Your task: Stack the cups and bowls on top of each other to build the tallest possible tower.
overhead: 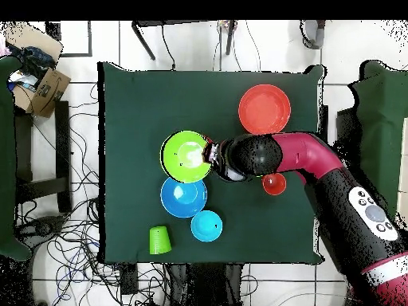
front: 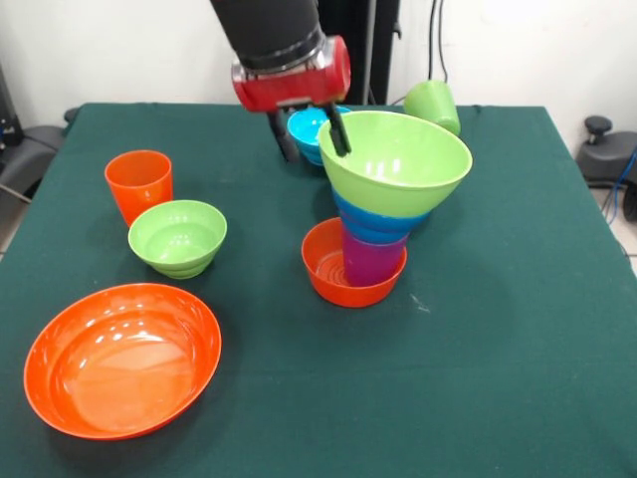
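1. your gripper [front: 314,137] sits at the far-left rim of the large lime green bowl [front: 398,159] that tops the tower [front: 383,214]; one finger [front: 339,131] lies against the rim and the other stands just outside it, so the jaws are fully open astride the rim. in the overhead view you cannot see the fingers behind the wrist.
2. you can read the tower from the top down in the front view: the large lime green bowl, a blue bowl [front: 383,221] under it, then the purple cup [front: 370,261], which stands inside a small orange bowl [front: 333,271] on the table [front: 498,349].
3. the top bowl leans, with its left rim higher than its right.
4. to your left in the front view you have the orange cup [front: 138,184] upright, with the small lime green bowl [front: 178,237] just beside it on its near right.
5. the large orange bowl [front: 121,358] lies at the near left, well apart from the tower.
6. behind the gripper, toward the far edge, a small light blue bowl [front: 307,127] shows partly hidden.
7. the lime green cup [front: 434,105] lies tipped at the far right, near the table's far edge.
8. in the overhead view the red and black arm [overhead: 319,163] reaches across the table to the lime green bowl.
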Controlling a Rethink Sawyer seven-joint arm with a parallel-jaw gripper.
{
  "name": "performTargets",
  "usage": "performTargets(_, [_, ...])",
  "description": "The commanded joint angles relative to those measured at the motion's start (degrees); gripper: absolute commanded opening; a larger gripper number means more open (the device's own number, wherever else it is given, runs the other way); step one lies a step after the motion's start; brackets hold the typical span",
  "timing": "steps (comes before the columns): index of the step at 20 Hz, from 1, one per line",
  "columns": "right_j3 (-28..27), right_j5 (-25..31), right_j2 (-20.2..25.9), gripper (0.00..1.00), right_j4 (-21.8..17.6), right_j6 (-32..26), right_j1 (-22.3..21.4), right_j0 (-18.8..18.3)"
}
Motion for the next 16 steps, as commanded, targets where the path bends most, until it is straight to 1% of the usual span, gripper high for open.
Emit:
performTargets(1, [4.81,9.47,2.16,1.00,3.99,-9.70,-6.55,-0.22])
performTargets(6, [5.22,11.57,3.81,1.00,7.10,-10.28,-9.68,-1.04])
performTargets(10, [2.94,11.51,4.92,1.00,8.51,-10.09,-10.83,-0.80])
performTargets(14, [-2.41,12.89,3.58,1.00,7.64,-9.19,-14.43,0.47])
performTargets(15, [-4.11,12.29,2.68,1.00,6.01,-9.11,-15.17,0.94])
performTargets(16, [-5.78,12.42,2.07,1.00,5.04,-9.41,-14.96,1.25])
